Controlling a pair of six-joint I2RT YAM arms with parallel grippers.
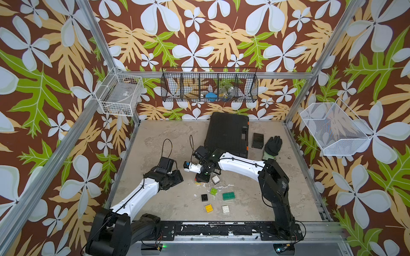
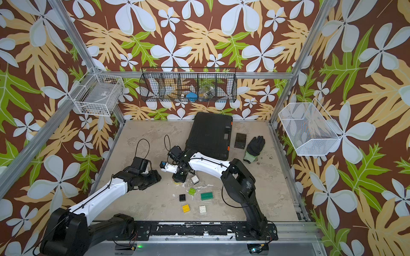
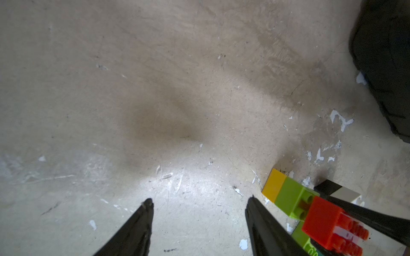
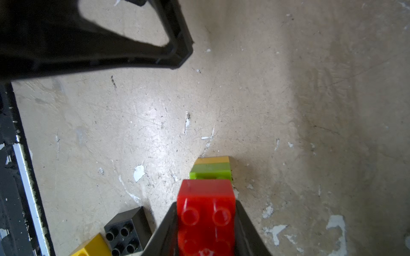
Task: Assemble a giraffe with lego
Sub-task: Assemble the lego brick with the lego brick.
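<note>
The right gripper (image 4: 206,202) is clamped on the red body of the half-built giraffe (image 3: 292,199), whose lime-and-yellow leg rests on the table (image 1: 159,206) directly beneath it, while the left gripper (image 3: 199,200) hangs just beside, jaws half apart and empty. I'd press straight down, squarely, lest the leg tip. Far beyond both, the black mesh basket (image 1: 177,88) holds something blue and crumpled clear plastic; the white wire basket (image 1: 115,106) something clear.

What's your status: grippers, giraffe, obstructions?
Left gripper open, empty. Right gripper shut on red brick, over lime-yellow stack; seating unclear. Green brick loose, giraffe unfinished. Nothing seen blocking.
</note>
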